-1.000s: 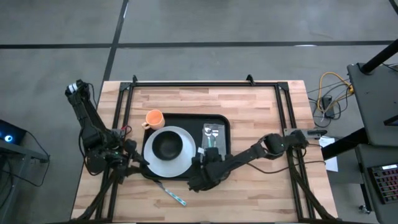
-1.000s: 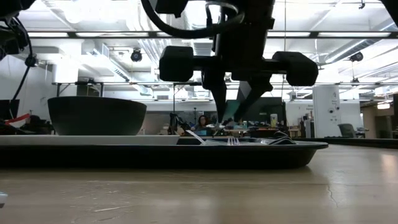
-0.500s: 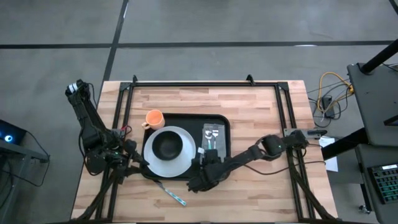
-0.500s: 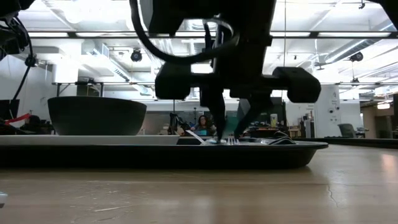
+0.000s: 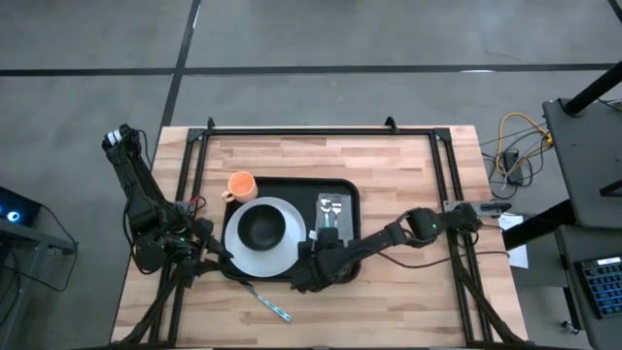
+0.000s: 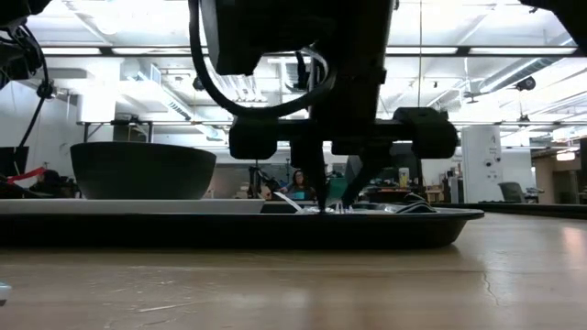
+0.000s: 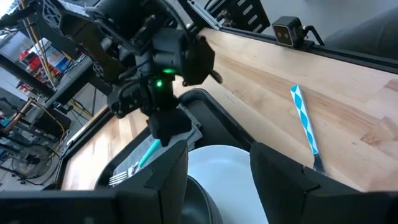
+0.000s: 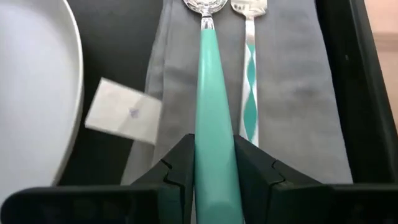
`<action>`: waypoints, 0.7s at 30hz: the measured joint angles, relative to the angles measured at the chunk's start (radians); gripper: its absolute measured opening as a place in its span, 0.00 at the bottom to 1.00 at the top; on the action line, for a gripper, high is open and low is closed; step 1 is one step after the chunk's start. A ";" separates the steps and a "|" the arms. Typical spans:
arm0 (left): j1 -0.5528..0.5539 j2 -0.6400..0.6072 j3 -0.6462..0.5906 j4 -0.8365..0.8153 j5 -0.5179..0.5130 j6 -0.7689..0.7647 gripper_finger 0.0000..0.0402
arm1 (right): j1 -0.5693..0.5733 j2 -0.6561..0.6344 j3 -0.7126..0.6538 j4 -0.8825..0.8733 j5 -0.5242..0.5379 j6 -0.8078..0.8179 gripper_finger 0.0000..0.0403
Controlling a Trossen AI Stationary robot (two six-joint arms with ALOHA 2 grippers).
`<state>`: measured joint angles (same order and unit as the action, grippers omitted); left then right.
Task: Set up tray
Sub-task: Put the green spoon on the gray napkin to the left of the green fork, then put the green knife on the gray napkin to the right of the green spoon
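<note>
The left gripper (image 5: pixel 209 248) waited at the table's 8 o'clock edge, just off the tray's left end, its two fingers (image 7: pixel 163 175) partly open and holding nothing. At 10 o'clock from the plate, an orange cup (image 5: pixel 241 185) stood on the tray's corner. The black tray (image 5: pixel 292 185) lay at the table's centre. On its left half sat a white plate (image 5: pixel 284 255) carrying a dark bowl (image 5: pixel 260 227). At 6 o'clock from the plate, off the tray, a utensil with a blue-and-white patterned handle (image 5: pixel 271 303) lay tilted on the bare wood.

On the tray's right half lay a grey napkin (image 8: pixel 292 93). A spoon (image 8: pixel 213 106) with a teal handle and a fork (image 8: pixel 249 74) with a teal-and-white patterned handle lay on it side by side, both pointing toward 12 o'clock. A small white tag (image 8: pixel 122 112) rested between napkin and plate.

The right gripper (image 5: pixel 318 264) was low over the tray's 6 o'clock rim, at the napkin's near end. Its fingers (image 8: pixel 180 165) were closed against both sides of the spoon handle, gripping it.
</note>
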<state>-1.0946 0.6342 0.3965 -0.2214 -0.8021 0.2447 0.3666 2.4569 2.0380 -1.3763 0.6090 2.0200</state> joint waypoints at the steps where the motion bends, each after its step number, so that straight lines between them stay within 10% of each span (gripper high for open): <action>1: 0.000 0.000 0.000 0.000 0.000 0.000 0.39 | -0.006 0.000 0.000 0.002 0.001 -0.008 0.19; 21: 0.000 0.000 -0.002 -0.007 0.000 0.000 0.39 | -0.022 0.000 0.003 0.025 -0.007 -0.069 0.31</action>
<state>-1.0946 0.6342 0.3950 -0.2283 -0.8021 0.2443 0.3450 2.4569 2.0407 -1.3514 0.6018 1.9511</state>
